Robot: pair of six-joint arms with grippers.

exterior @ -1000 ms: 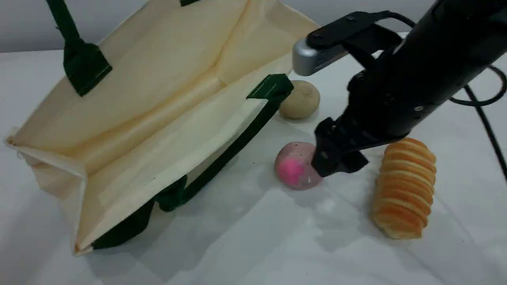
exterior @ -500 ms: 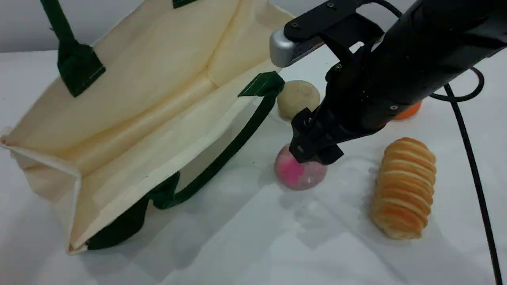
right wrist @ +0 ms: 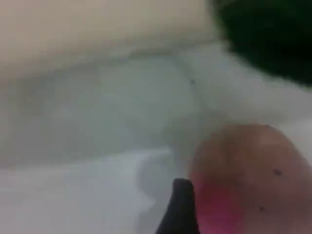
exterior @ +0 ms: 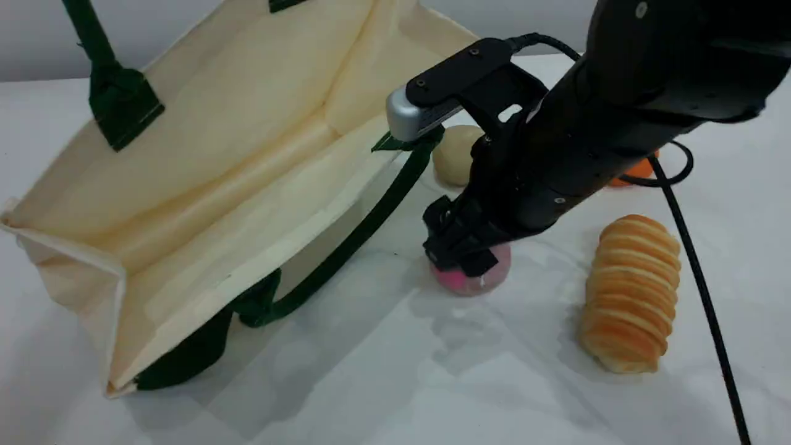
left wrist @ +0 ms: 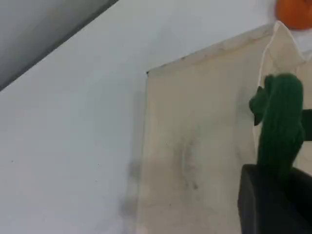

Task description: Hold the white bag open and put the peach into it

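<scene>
The white bag point(exterior: 204, 185) lies on its side at the left, its mouth gaping toward the camera. Its upper green handle point(exterior: 93, 49) runs up out of the scene view. In the left wrist view that handle point(left wrist: 280, 126) passes into my left gripper point(left wrist: 278, 195), which is shut on it. The peach point(exterior: 491, 278) sits on the table right of the bag. My right gripper point(exterior: 460, 256) is down over its top, open, with the jaws on either side. The right wrist view shows the peach point(right wrist: 248, 180) close beside a dark fingertip point(right wrist: 180, 209).
A plain beige ball point(exterior: 452, 154) lies behind the peach, near the bag's lower handle point(exterior: 371, 216). An orange fruit point(exterior: 630, 170) peeks out behind the right arm. A ridged bread roll point(exterior: 630, 293) lies to the right of the peach.
My right arm has swung left and down, from beside the peach to directly over it. The bag's mouth shifted slightly left.
</scene>
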